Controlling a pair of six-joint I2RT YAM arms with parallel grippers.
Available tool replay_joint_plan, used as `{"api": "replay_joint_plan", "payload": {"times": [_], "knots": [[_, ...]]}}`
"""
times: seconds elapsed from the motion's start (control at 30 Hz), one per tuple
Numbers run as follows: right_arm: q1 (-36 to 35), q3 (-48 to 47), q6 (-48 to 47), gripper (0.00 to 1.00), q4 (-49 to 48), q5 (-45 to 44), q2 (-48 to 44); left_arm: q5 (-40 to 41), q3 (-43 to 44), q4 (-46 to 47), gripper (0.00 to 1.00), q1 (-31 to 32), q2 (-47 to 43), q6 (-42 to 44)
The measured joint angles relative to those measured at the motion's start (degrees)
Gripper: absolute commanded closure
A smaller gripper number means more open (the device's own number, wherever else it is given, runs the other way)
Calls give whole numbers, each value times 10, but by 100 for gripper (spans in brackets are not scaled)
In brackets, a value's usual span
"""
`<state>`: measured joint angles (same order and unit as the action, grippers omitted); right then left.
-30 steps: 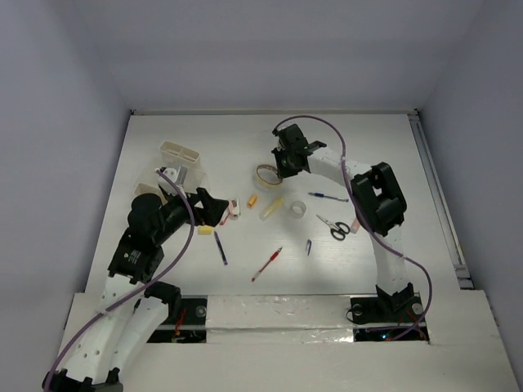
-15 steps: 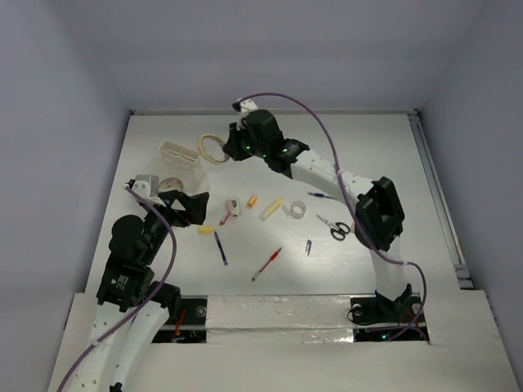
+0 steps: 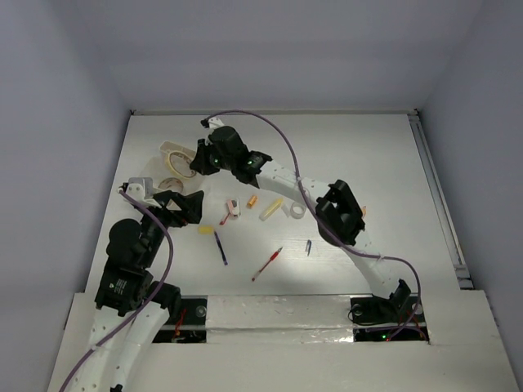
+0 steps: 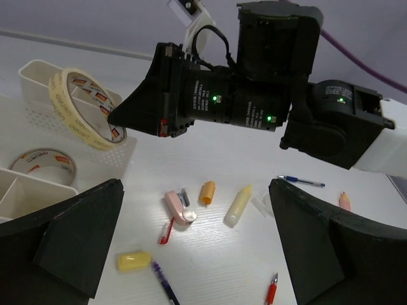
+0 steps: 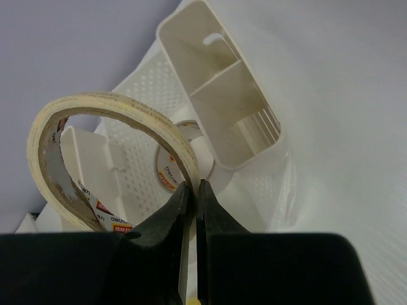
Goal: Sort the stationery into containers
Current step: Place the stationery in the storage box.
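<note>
My right gripper [image 3: 194,161] is shut on a beige tape roll [image 3: 176,161] and holds it over the whitish divided container [image 3: 165,149] at the far left. The right wrist view shows the roll [image 5: 95,127] pinched by its rim between my fingers [image 5: 181,210], above the container's compartments [image 5: 222,108] and a second tape roll [image 5: 173,164] lying in it. My left gripper [image 3: 186,206] is open and empty, hovering above the table just near of the container. In the left wrist view it [image 4: 203,254] faces a pink item [image 4: 178,206], an orange cap [image 4: 207,192] and a yellow tube [image 4: 238,204].
Loose on the table: yellow cap [image 3: 205,230], purple pen [image 3: 221,247], red pen [image 3: 268,263], clear tape roll [image 3: 294,211], a small blue piece [image 3: 308,246]. A blue pen [image 4: 300,182] shows in the left wrist view. The right arm's elbow [image 3: 339,214] hides the scissors.
My right gripper picked up the beige tape roll from mid-table and carried it left to over the container. My left gripper drew back toward the left and stays open.
</note>
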<state>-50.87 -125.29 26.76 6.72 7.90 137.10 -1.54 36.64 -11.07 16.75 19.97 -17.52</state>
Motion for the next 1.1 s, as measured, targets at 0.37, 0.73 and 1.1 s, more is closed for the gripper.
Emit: {"api": "replay_joint_plan", "payload": {"times": [0.37, 0.73, 1.1], "knots": [[-9, 2, 14, 70, 2, -30, 9, 1, 0, -2, 1, 0, -6, -2], [-24, 85, 3, 66, -7, -38, -37, 1, 0, -4, 1, 0, -10, -2], [52, 327, -43, 69, 60, -117, -330, -5, 0, -5, 1, 1, -37, -1]]}}
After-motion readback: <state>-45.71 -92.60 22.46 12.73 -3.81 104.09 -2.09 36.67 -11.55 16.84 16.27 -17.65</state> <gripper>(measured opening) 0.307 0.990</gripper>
